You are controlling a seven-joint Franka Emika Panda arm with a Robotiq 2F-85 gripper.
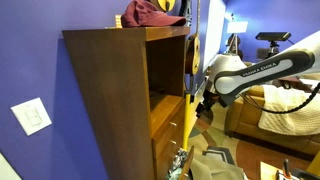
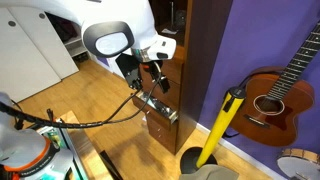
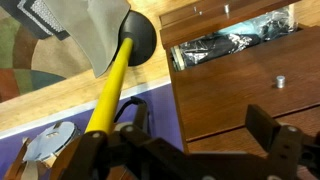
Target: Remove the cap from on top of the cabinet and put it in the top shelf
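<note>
The maroon cap (image 1: pixel 148 13) lies on top of the tall dark-brown cabinet (image 1: pixel 110 90); it shows only in this exterior view. The top shelf (image 1: pixel 166 68) is the open compartment under it, and I see nothing in it. My gripper (image 1: pixel 203 97) hangs in front of the cabinet at drawer height, well below the cap and apart from it. It also shows in an exterior view (image 2: pixel 150 80) next to the cabinet's front (image 2: pixel 196 60). In the wrist view the gripper (image 3: pixel 200 128) has its fingers spread wide with nothing between them, facing a drawer front (image 3: pixel 250 95).
A drawer (image 2: pixel 158 108) stands pulled out with dark clutter inside (image 3: pixel 235 42). A yellow post stands by the cabinet (image 2: pixel 222 122). A guitar (image 2: pixel 275 95) hangs on the purple wall. A sofa (image 1: pixel 280 112) stands behind the arm.
</note>
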